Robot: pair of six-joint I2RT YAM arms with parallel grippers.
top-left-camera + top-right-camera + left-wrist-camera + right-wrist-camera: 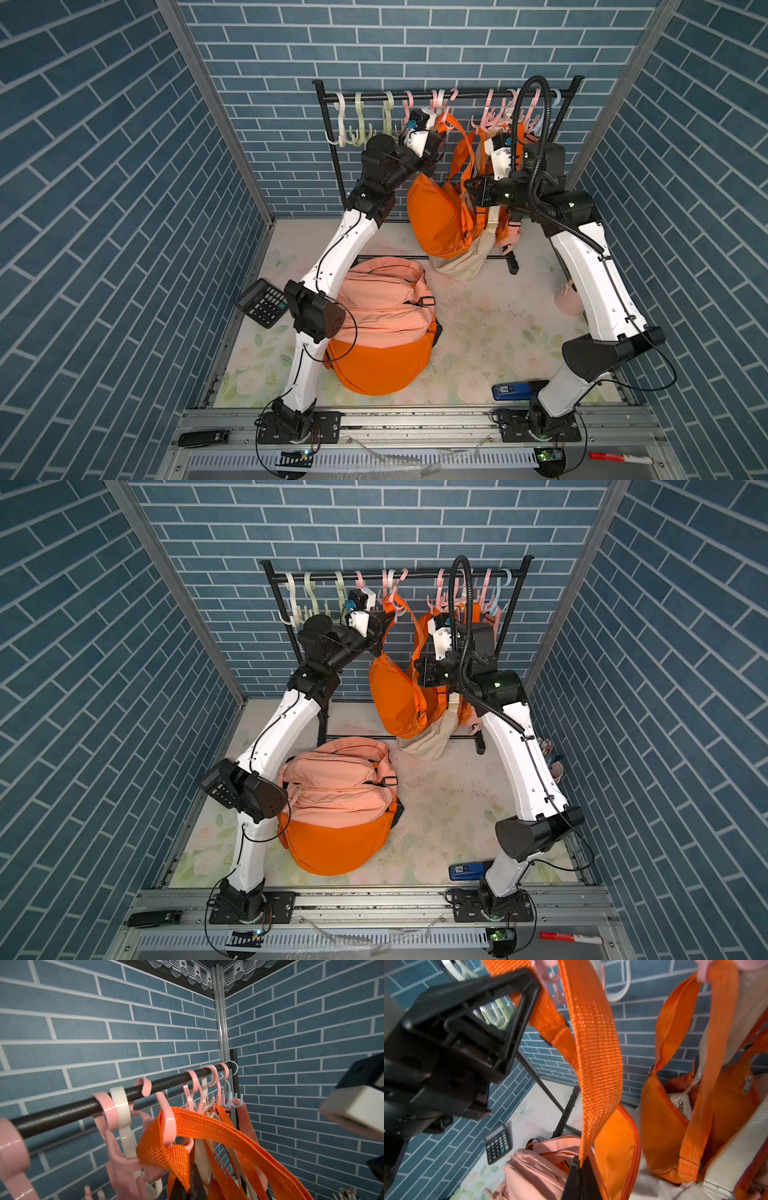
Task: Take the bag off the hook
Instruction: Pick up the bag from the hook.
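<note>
Nearest, on the floral table [478, 332]: pink backpack [382, 299] slumped over an orange one, calculator [264, 303] just beside. Farther in, clamps right gripper [580, 1165] tight on the orange strap [598, 1043], above the hanging orange bag [436, 220]. Pinches the same strap higher up with left gripper [188, 1183], jaws closed on the webbing just under the pink hook [168, 1124]. Hangs looped over that hook on the black rail [62, 1113], brick wall behind.

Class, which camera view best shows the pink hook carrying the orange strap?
The left wrist view: the pink hook is close and sharp, with the orange strap looped over it. Both top views show it small; the right wrist view barely, blurred.
</note>
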